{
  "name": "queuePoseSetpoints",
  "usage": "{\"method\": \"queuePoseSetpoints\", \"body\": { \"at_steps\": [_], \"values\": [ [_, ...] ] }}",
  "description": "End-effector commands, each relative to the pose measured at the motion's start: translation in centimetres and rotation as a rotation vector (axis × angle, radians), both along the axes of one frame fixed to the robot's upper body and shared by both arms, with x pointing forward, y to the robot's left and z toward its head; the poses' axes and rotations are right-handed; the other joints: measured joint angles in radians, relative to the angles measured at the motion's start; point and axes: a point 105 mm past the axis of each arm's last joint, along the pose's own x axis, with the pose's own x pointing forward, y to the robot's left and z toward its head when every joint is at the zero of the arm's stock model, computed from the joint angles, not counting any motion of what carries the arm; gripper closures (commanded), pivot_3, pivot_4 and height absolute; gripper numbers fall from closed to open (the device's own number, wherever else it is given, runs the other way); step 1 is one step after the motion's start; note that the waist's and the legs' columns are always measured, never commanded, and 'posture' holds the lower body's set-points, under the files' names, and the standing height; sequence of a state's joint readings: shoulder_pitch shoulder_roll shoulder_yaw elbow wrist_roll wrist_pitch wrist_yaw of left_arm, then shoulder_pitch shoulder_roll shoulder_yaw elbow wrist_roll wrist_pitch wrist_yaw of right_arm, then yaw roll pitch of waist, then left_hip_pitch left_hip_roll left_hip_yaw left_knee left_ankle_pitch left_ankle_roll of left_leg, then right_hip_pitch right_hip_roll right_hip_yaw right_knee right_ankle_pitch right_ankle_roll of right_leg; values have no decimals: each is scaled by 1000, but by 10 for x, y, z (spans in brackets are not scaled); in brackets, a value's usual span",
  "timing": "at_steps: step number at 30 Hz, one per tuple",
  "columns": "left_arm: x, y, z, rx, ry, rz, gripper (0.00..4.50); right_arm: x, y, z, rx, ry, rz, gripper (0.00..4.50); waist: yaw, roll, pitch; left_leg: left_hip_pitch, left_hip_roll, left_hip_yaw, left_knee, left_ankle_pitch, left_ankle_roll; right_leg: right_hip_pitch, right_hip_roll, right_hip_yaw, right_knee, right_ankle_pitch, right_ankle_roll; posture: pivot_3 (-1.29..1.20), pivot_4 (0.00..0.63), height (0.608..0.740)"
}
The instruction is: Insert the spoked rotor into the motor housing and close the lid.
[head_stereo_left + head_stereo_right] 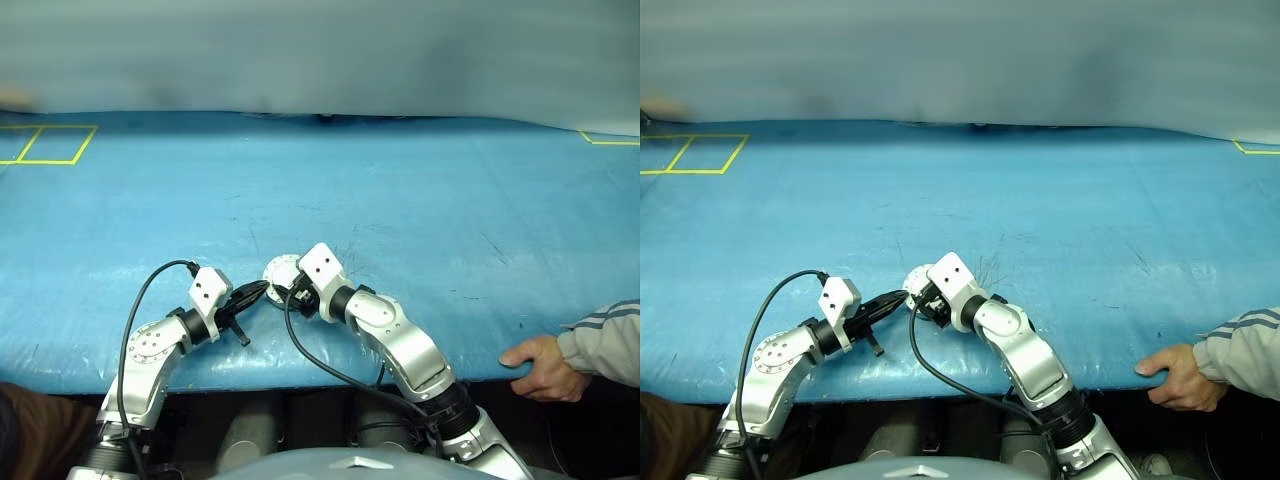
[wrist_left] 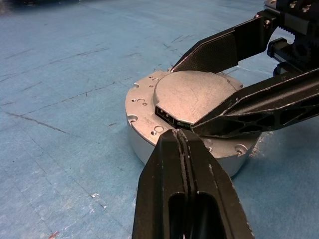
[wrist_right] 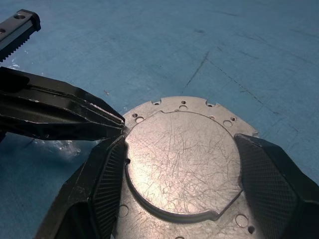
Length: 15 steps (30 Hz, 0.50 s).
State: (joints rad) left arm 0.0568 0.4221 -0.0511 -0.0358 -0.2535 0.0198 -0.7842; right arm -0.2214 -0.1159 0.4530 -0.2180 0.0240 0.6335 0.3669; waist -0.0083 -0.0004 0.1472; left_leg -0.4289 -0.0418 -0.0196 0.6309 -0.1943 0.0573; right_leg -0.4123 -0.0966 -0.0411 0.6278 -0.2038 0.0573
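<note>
The lid (image 2: pixel 144 97), a silver disc with small holes round its rim and a raised scratched centre, lies flat on a squat silver round body, the motor housing (image 2: pixel 144 148), near the front of the blue table. My right gripper (image 3: pixel 182 149) is shut on the lid, one finger on each side of the raised centre. My left gripper (image 2: pixel 175 133) is shut with nothing in it, its tips touching the lid's near rim. In the eye view the lid (image 1: pixel 279 269) shows between the two grippers. The spoked rotor is hidden.
A person's hand (image 1: pixel 536 366) and striped sleeve rest on the table's front edge at the right. Yellow tape squares (image 1: pixel 45 145) mark the far left corner. The blue table top (image 1: pixel 400 200) stretches away behind the grippers.
</note>
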Motion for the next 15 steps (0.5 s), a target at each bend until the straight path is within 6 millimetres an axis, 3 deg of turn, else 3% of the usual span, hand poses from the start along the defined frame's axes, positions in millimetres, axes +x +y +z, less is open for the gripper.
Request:
{"method": "queuePoseSetpoints", "body": {
  "at_steps": [1, 3, 7, 11, 15],
  "values": [
    [-2, -7, -5, 7, 22, -19, 4500, -2, -8, -18, -36, 74, -27, 1395, 0, 0, 0, 0, 0, 0, 0, 0, 0, 0, 0, 0, 0, 0, 0, 0, 150, 740],
    [-1, -9, -5, 7, 20, -27, 4500, -3, -8, -15, -8, 86, -18, 1395, 1, 0, 0, 0, 0, 0, 0, 0, 0, 0, 0, 0, 0, 0, 0, 0, 150, 740],
    [0, -11, -6, 10, 21, -39, 4500, -7, -7, -13, -5, 89, 21, 37, 2, 0, 0, 0, 0, 0, 0, 0, 0, 0, 0, 0, 0, 0, 0, 0, 150, 740],
    [-1, -14, -8, 15, 28, -51, 4500, -6, -8, -5, 21, 57, 18, 13, 4, 0, 0, -1, 0, 0, 0, 0, 0, 0, 0, 0, -1, 0, 0, 0, 150, 740],
    [-3, -14, -10, 16, 34, -55, 4500, -7, -11, 17, 151, 44, 7, 13, 9, 0, 0, -1, 0, 0, 0, 0, 0, 0, 0, 0, -1, 0, 0, 0, 150, 740]
  ]
}}
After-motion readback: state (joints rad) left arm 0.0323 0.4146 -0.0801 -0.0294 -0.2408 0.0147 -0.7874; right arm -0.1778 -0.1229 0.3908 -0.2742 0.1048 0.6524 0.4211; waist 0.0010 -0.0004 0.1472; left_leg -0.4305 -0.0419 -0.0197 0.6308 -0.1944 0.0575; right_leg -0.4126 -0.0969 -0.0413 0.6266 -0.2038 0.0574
